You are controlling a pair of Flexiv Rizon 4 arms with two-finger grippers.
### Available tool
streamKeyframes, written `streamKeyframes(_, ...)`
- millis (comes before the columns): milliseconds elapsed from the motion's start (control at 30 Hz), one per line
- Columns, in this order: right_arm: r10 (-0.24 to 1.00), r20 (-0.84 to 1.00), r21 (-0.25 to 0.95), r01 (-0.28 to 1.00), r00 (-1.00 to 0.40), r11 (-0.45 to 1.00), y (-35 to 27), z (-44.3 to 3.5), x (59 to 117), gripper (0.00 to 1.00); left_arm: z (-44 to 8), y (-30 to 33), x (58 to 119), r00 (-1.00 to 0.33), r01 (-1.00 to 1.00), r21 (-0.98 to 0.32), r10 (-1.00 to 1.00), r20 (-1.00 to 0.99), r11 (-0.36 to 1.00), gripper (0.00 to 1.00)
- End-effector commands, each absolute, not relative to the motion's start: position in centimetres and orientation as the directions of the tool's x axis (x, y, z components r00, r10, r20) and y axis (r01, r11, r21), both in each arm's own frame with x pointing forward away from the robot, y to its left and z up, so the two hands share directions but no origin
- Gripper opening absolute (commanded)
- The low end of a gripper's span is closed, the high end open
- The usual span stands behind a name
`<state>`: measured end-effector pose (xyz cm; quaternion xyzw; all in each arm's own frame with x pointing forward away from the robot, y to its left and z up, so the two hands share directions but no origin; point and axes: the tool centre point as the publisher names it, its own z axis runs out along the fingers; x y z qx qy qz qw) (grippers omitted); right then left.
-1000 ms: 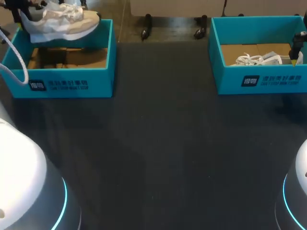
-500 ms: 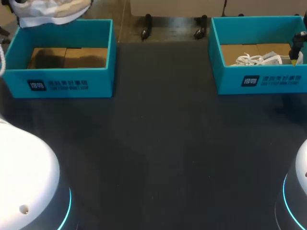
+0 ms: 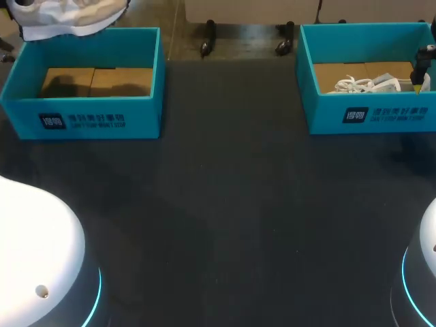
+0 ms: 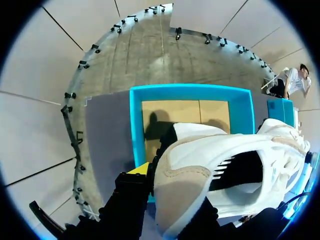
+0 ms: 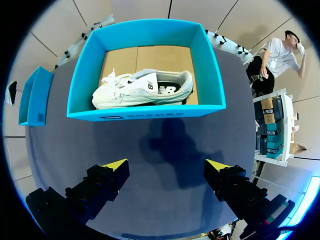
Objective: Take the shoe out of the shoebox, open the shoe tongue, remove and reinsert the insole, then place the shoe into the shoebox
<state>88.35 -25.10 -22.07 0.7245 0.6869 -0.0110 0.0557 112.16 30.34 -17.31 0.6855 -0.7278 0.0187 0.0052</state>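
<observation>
Two teal shoeboxes stand well apart on the dark table [image 3: 225, 204], one toward each far corner, as I watch from the head camera. The left shoebox [image 3: 88, 121] shows its brown cardboard floor. Above its far left corner hangs a beige-and-white shoe [image 3: 71, 15], clear of the walls and partly cut off by the view's edge.

From the left wrist camera, my left gripper [image 4: 172, 197] has that shoe by the heel end. One black finger with its yellow tip presses the near side of the heel, and the other finger comes up on the opposite side with its tip hidden behind the shoe. The pincer is closed on the heel from both sides, and the rest of the shoe runs out sideways from the fingers. The left shoebox lies below and beyond it.

The right shoebox [image 5: 145, 111] holds a white shoe [image 5: 145, 87], standing on its sole across the cardboard floor, its laces loose at one end. My right gripper [image 5: 167, 165] hangs over the table just in front of that box's near wall. Its two yellow-tipped fingers are spread wide, with only the table between them. In the head view this gripper sits by the box's near right corner.
</observation>
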Motion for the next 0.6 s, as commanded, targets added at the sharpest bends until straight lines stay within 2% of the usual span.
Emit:
streamKeyframes(33,0.994,-0.093,0.066,0.997,0.056,-0.05,-25.1,-22.1,88.3,1.0,-15.6,29.5,109.5,-0.013,-0.995,-0.103,-1.0,-0.004,0.014,0.0)
streamKeyframes(300,0.994,-0.093,0.066,0.997,0.056,-0.05,-25.1,-22.1,88.3,1.0,-13.2,27.2,104.6,0.053,-0.99,-0.136,-0.995,-0.082,-0.041,0.0)
streamKeyframes(600,0.994,-0.093,0.066,0.997,0.056,-0.05,-25.1,-22.1,88.3,1.0,-13.2,23.8,100.0,-0.056,-0.988,-0.14,-0.997,-0.045,0.062,0.0)
